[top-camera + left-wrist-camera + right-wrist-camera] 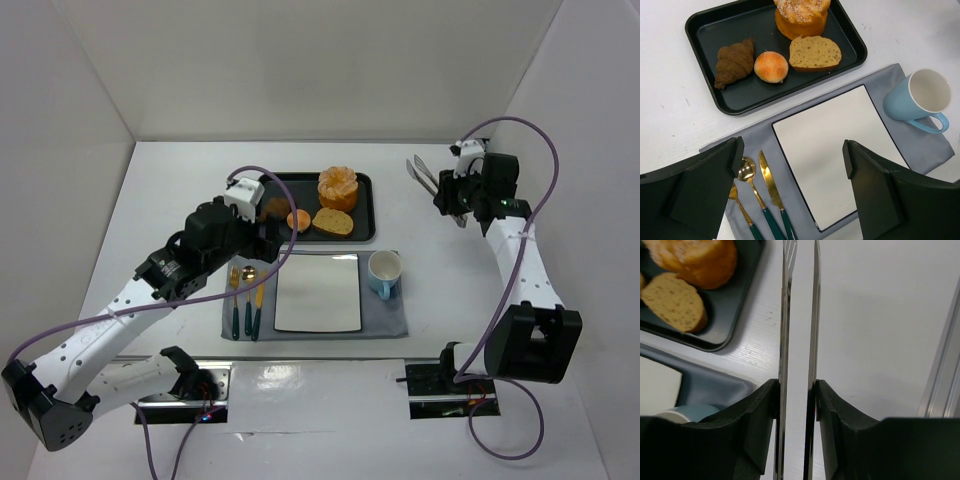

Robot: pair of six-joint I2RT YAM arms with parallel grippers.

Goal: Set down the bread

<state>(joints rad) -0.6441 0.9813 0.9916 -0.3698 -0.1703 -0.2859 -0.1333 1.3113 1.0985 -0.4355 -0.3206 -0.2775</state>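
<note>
Presently the flat golden-tan bread slice (pixel 333 222) lies at the near right of the black rectangular tray (pixel 366 190), just beside a small round orange bun (pixel 298 220) and near a tall ridged orange loaf (pixel 338 187). The left gripper (pixel 792 152) hangs by the tray's near left edge, jaws wide apart and holding nothing. The right gripper (pixel 796 390), well right of the tray, is clamped on a pair of metal tongs (pixel 786 315).
</note>
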